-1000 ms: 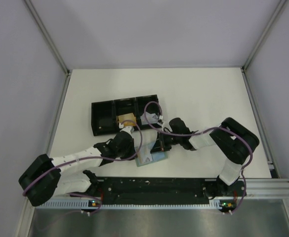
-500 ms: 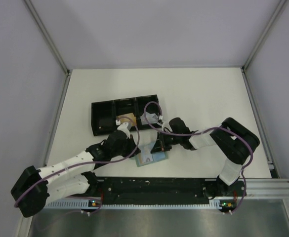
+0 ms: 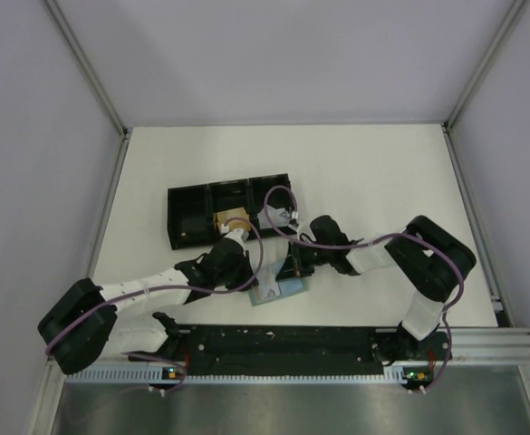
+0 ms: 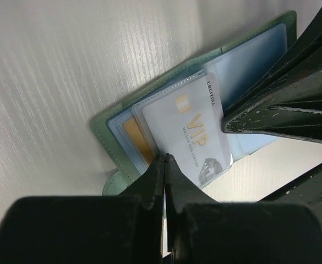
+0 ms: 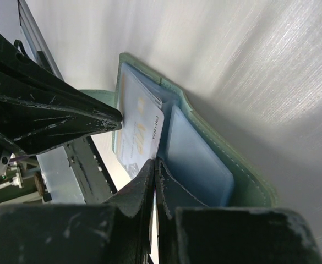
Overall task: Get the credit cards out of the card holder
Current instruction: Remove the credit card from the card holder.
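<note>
Your right gripper point(image 5: 154, 163), jaws pressed together, bears on the open pale-green folding card holder point(image 4: 103, 129) on the near bench point(image 4: 50, 66), while your left gripper point(image 4: 165, 159) presses the probably slick, stiff silvery-grey plastic card point(image 4: 191, 135) at its edge, so slide it out flat.

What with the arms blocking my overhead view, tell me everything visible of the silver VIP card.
The silver VIP card is thin, glossy pale plastic with gold lettering and a grey emblem. It lies slanted, jutting from a clear sleeve of the open green card holder, over an orange card. The shut left gripper presses at its long edge.
</note>
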`<action>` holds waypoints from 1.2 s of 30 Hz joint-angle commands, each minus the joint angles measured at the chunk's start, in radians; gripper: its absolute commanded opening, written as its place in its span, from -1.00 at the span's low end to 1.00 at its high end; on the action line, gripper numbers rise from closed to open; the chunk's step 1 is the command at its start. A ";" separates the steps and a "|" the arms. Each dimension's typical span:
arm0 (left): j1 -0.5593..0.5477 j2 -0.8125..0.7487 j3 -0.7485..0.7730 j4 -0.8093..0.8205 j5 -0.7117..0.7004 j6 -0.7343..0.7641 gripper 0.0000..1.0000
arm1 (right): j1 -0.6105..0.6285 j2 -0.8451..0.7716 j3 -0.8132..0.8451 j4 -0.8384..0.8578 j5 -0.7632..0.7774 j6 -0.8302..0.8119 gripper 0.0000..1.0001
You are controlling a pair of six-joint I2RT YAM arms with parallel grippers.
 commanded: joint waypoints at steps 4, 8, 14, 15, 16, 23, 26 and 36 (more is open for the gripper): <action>0.000 0.046 -0.002 0.050 0.000 -0.018 -1.00 | -0.009 0.014 0.003 0.125 -0.014 0.062 -0.93; -0.001 0.052 -0.017 0.063 0.014 -0.026 -1.00 | -0.003 0.028 -0.002 0.167 -0.014 0.093 -0.78; -0.003 0.056 -0.025 0.063 0.019 -0.028 -1.00 | 0.008 0.054 0.004 0.205 -0.029 0.116 -0.89; -0.001 0.057 -0.025 0.062 0.017 -0.029 -1.00 | 0.008 0.053 0.003 0.206 -0.026 0.114 -0.95; -0.001 0.059 -0.025 0.062 0.014 -0.029 -1.00 | 0.009 0.050 0.001 0.202 -0.028 0.110 -0.99; -0.001 0.063 -0.022 0.013 -0.009 -0.011 -1.00 | -0.029 0.016 -0.025 0.191 -0.051 0.081 -1.00; 0.000 0.066 -0.022 0.004 -0.009 -0.008 -1.00 | -0.052 0.008 -0.033 0.176 -0.065 0.065 -1.00; -0.001 -0.010 -0.043 0.045 0.009 -0.025 -1.00 | -0.084 0.005 -0.034 0.173 -0.098 0.059 -1.00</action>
